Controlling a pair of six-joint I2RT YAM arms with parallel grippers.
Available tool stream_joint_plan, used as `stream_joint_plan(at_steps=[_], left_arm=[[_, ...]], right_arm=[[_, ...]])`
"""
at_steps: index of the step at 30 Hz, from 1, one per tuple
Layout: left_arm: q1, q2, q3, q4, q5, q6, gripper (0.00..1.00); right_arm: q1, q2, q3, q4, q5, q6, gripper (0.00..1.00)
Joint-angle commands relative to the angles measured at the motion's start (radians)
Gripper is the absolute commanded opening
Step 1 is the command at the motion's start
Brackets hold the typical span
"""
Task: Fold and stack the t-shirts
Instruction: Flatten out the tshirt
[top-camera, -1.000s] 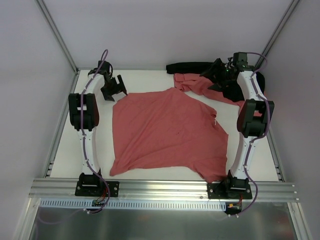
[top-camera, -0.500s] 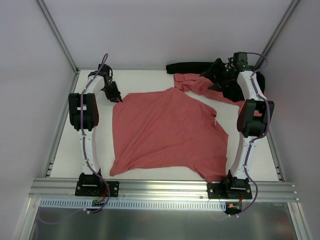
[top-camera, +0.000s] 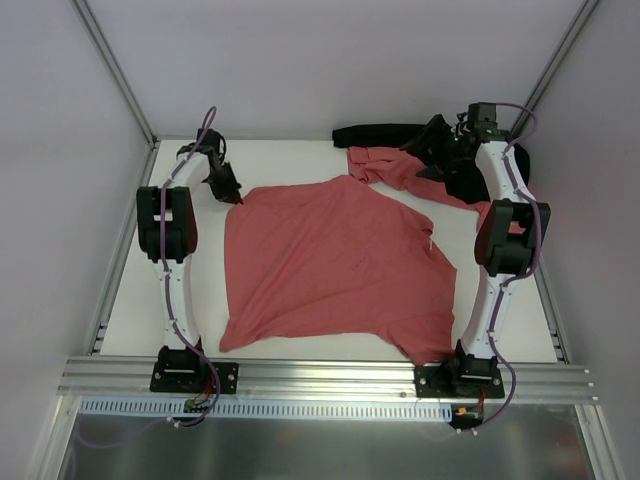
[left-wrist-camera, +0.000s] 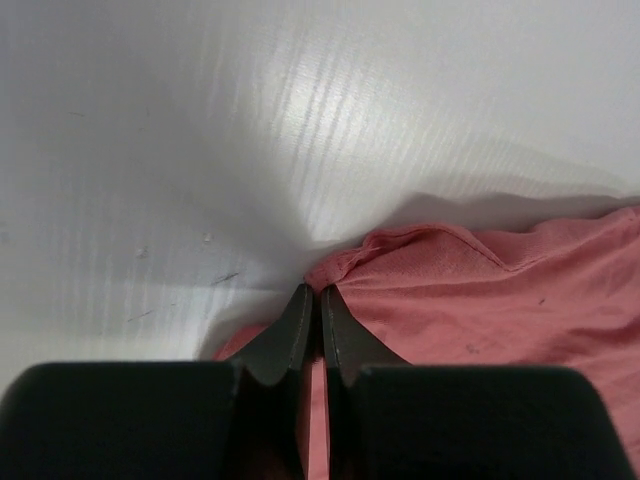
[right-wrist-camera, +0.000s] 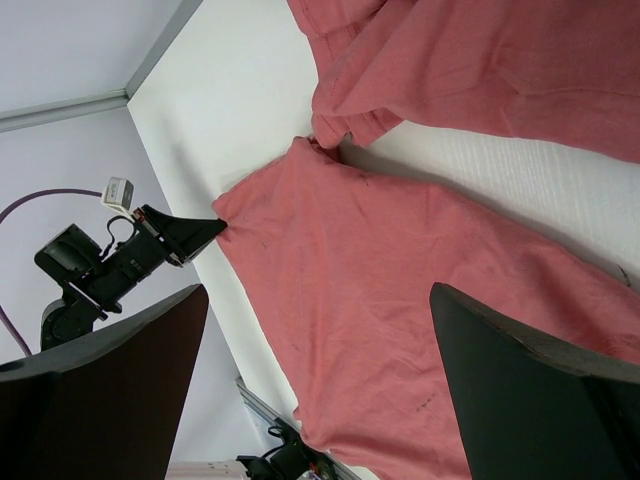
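One salmon-red t-shirt (top-camera: 335, 265) lies spread flat across the middle of the white table. My left gripper (top-camera: 234, 196) is at its far left corner, low on the table. In the left wrist view the gripper (left-wrist-camera: 312, 297) is shut, with the cloth's hem (left-wrist-camera: 400, 250) pinched between its tips. A second t-shirt (top-camera: 395, 170) lies crumpled at the back right. My right gripper (top-camera: 432, 150) hangs above it, open. In the right wrist view, the gripper (right-wrist-camera: 320, 380) holds nothing, and below it lie both the spread shirt (right-wrist-camera: 400, 300) and the crumpled one (right-wrist-camera: 480, 60).
A black cloth (top-camera: 385, 133) lies along the back edge and runs down behind the right arm. Bare white table (top-camera: 190, 290) shows left of the spread shirt, and a metal rail (top-camera: 330, 378) borders the near edge. Frame posts stand at both back corners.
My left gripper dropped onto the spread shirt's far left corner and went from wide open to shut on it. The right arm and both shirts stayed still.
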Motion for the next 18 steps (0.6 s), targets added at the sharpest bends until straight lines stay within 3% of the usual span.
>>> stream_joint_plan(at_steps=[1, 7, 10, 11, 13, 14, 15, 18], left_arm=[[0.006, -0.082, -0.016, 0.004, -0.181, 0.025, 0.00], [0.004, -0.144, -0.014, 0.033, -0.371, 0.052, 0.00], [0.004, -0.148, 0.010, 0.057, -0.335, 0.059, 0.00], [0.004, -0.145, 0.018, 0.056, -0.315, 0.054, 0.07], [0.003, -0.148, 0.024, 0.050, -0.274, 0.046, 0.45], [0.003, -0.153, 0.019, 0.054, -0.271, 0.045, 0.89], [-0.001, -0.167, 0.003, 0.060, -0.274, 0.048, 0.99], [-0.001, -0.188, -0.042, 0.099, -0.304, 0.065, 0.99]], right_arm=[[0.000, -0.074, 0.001, 0.011, -0.033, -0.001, 1.00], [0.000, -0.077, 0.001, 0.014, -0.046, 0.000, 0.99], [0.000, -0.077, -0.002, 0.012, -0.049, 0.000, 0.99], [0.000, -0.076, -0.002, 0.012, -0.049, 0.000, 0.99], [0.000, -0.077, 0.000, 0.012, -0.052, 0.000, 1.00], [0.000, -0.077, 0.000, 0.012, -0.050, 0.002, 0.99], [0.000, -0.077, 0.000, 0.014, -0.052, 0.003, 1.00], [0.000, -0.074, 0.001, 0.012, -0.058, 0.002, 0.99]])
